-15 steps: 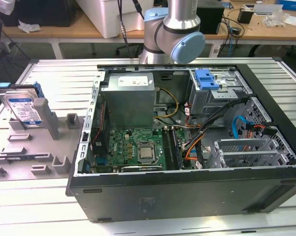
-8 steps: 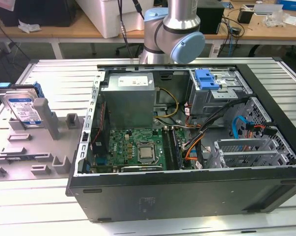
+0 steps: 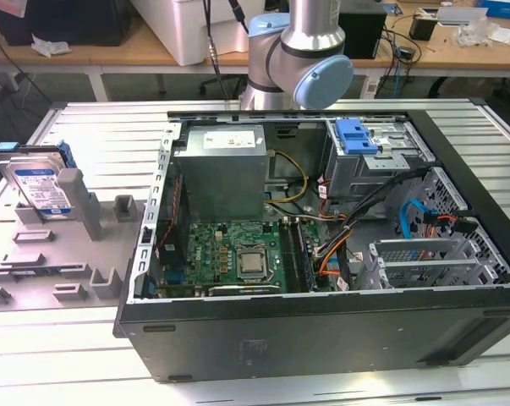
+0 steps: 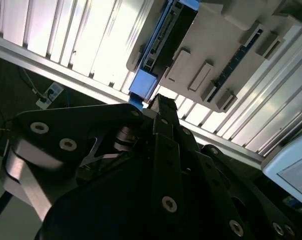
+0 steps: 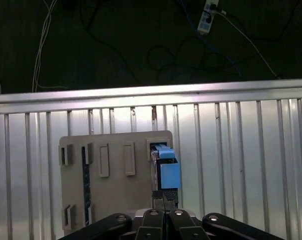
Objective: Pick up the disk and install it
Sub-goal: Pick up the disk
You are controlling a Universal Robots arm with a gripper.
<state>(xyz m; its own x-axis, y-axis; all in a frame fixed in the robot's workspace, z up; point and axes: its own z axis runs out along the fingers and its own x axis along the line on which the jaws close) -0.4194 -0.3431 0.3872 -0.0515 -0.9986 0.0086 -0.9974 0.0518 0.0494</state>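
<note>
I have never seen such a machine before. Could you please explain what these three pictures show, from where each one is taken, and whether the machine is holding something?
The machine is a robot arm with a grasping hand at its end. The exterior view comes from a camera off the arm and looks over a ribbed metal table. On it lies an open computer case. At that view's left is a grey holder plate, in which the disk stands upright in its blue frame. Both wrist views come from cameras riding on the arm. They look past the dark hand towards the same plate and disk. The hand looks shut and empty, and the disk is not yet picked up.
</note>
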